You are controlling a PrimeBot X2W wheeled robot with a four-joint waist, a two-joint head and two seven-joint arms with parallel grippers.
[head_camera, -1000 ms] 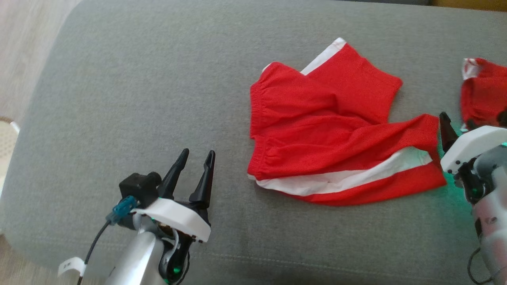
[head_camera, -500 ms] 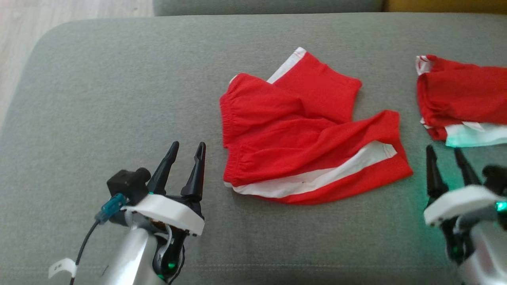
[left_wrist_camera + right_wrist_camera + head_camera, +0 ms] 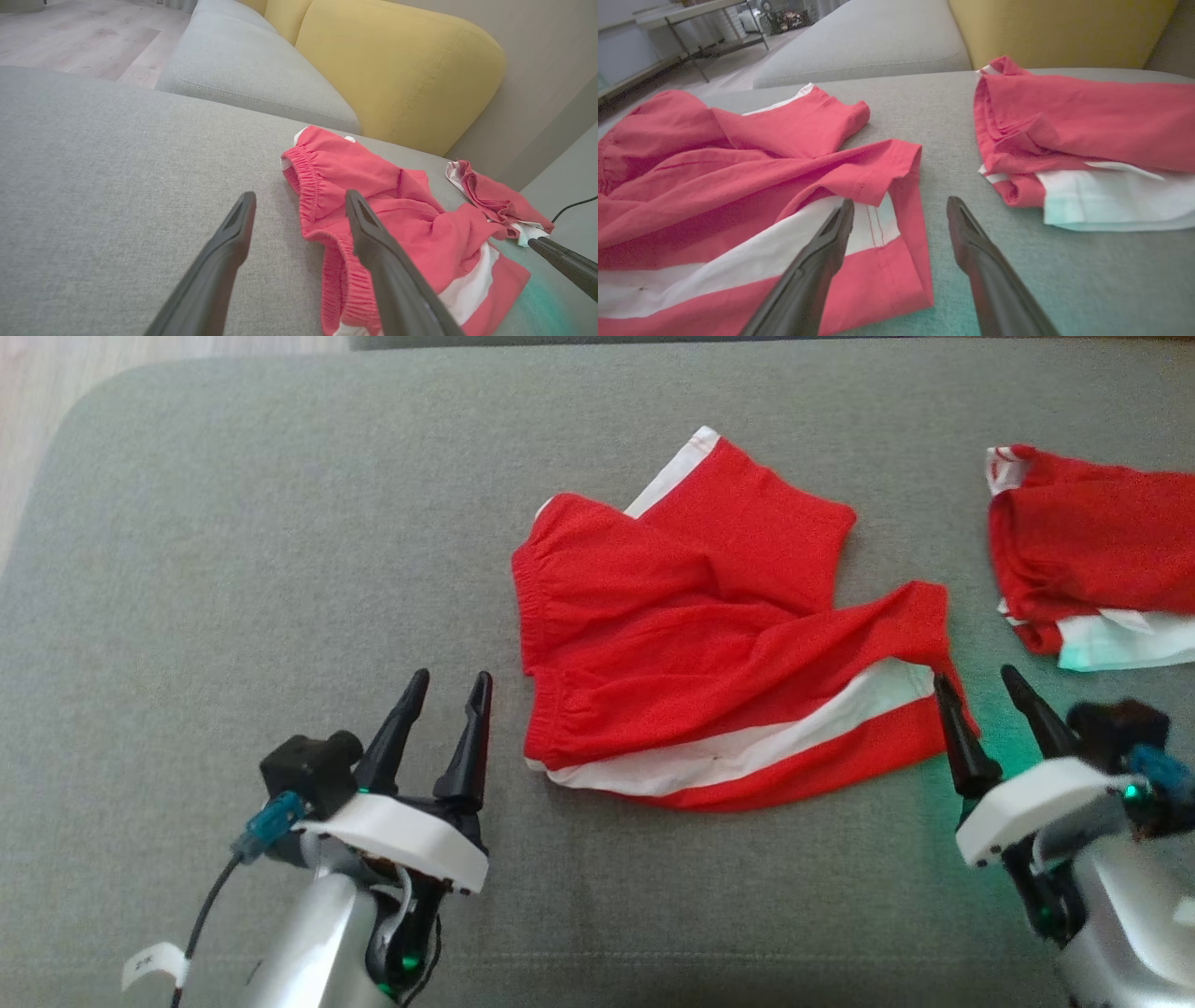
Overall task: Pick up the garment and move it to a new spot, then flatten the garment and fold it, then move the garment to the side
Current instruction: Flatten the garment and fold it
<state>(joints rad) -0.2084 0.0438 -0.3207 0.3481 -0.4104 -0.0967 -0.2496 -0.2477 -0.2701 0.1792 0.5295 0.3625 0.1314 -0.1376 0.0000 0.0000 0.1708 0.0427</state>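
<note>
Right gripper (image 3: 974, 674) has come in toward the shorts (image 3: 691, 644) since half a second ago, when it stood clear to their right; its inner finger now overlaps the hem corner of the near leg. The head camera has shifted a little too. The jaws are spread wide and hold nothing. In the right wrist view one finger (image 3: 822, 252) lies over the white stripe at that hem and the other over bare cushion; whether either touches the cloth I cannot tell. A green glow falls on the cushion (image 3: 280, 523) beneath this gripper.

The left gripper (image 3: 453, 676) is also spread and empty, just beside the elastic waistband, fingers pointing up the head view.

Between the two grippers the shorts lie crumpled on the grey cushion, waistband to the left, one leg folded across the other, a white side stripe along the near edge. A second garment (image 3: 1083, 551), red and white, is bunched well to the right. Behind the cushion are a yellow backrest (image 3: 397, 60) and wooden floor (image 3: 70, 37).
</note>
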